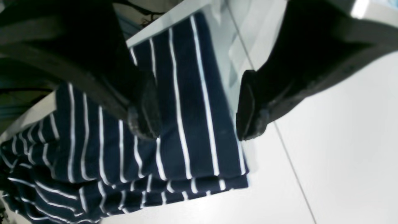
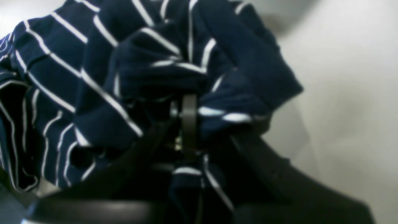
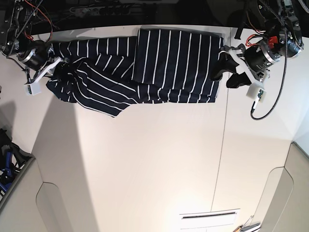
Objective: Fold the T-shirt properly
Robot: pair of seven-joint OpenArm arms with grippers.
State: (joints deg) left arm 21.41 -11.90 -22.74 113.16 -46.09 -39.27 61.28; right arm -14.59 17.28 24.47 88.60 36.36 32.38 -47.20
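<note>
T-shirt [image 3: 145, 65] lies stretched along the far edge of the desk [image 3: 145, 164], partly folded: a flat doubled panel sits toward the base view's right half, while the end at that view's left is still rumpled and bunched. Starting at that left end, the right gripper [image 3: 54, 67] has its jaws pressed together on a wad of striped cloth; the right wrist view shows folds gathered around the closed fingers [image 2: 189, 118], so it is pinching the T-shirt there. Moving across to the other end of the T-shirt, the left gripper [image 3: 227, 70] stands spread wide, its two pads [image 1: 146, 115] straddling the neat folded edge without clamping it; one pad seems to hover over the cloth, the other just beyond the edge above bare desk. The step in hand looks like taking hold of both ends for the next fold, with only one end secured. Next, the left gripper would likely need to close on the layered edge, catching all layers, before the two lift together; the bunched end may also need smoothing so the fold comes out flat.
</note>
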